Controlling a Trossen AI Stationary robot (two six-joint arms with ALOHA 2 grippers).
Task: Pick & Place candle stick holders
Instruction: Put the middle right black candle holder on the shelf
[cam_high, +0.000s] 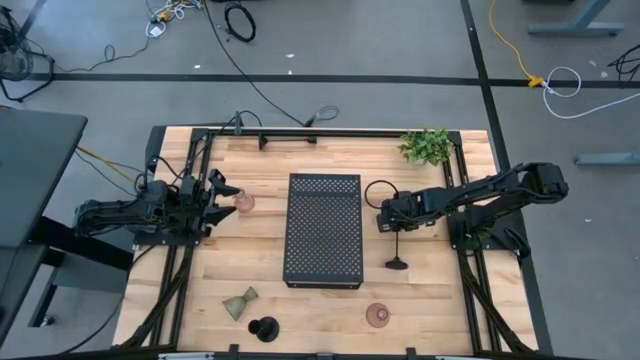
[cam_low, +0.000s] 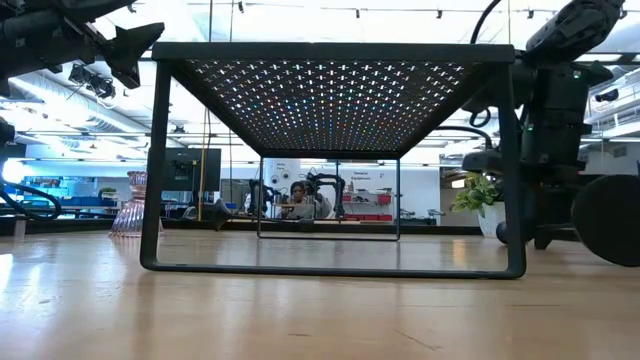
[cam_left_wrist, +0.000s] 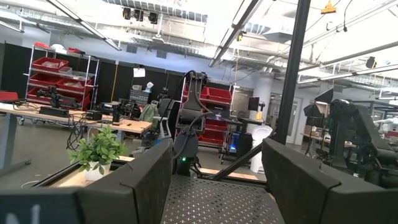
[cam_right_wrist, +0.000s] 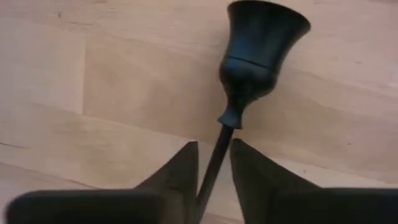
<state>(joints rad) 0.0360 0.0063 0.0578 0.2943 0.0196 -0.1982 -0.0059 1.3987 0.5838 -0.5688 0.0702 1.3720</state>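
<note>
So this is the grab step on one of the slim black ones. The right gripper (cam_right_wrist: 211, 168) sits just right of the perforated tray (cam_high: 323, 230), and in the right wrist view its two fingers have narrowed around the thin stem of a black candle stick holder (cam_right_wrist: 245, 74), with barely a sliver of gap either side. I'd call it pinched or within a hair of it, not yet lifted. In the high view that holder (cam_high: 397, 245) lies tipped on the wood beside the tray's right edge, with its round base toward the front.

The left gripper (cam_left_wrist: 217, 180) hangs off the tray's left side with its fingers spread wide and nothing between them (it looks parked). A pink glass holder (cam_high: 243, 203) stands just left of the tray near it. In front of the tray sit the olive hourglass holder (cam_high: 240, 303), another black holder (cam_high: 265, 328) and a second pink one (cam_high: 378, 316).

Next move, I reckon: firm up the squeeze, then lift slowly, since a stem that skinny could swivel in the grip.
</note>
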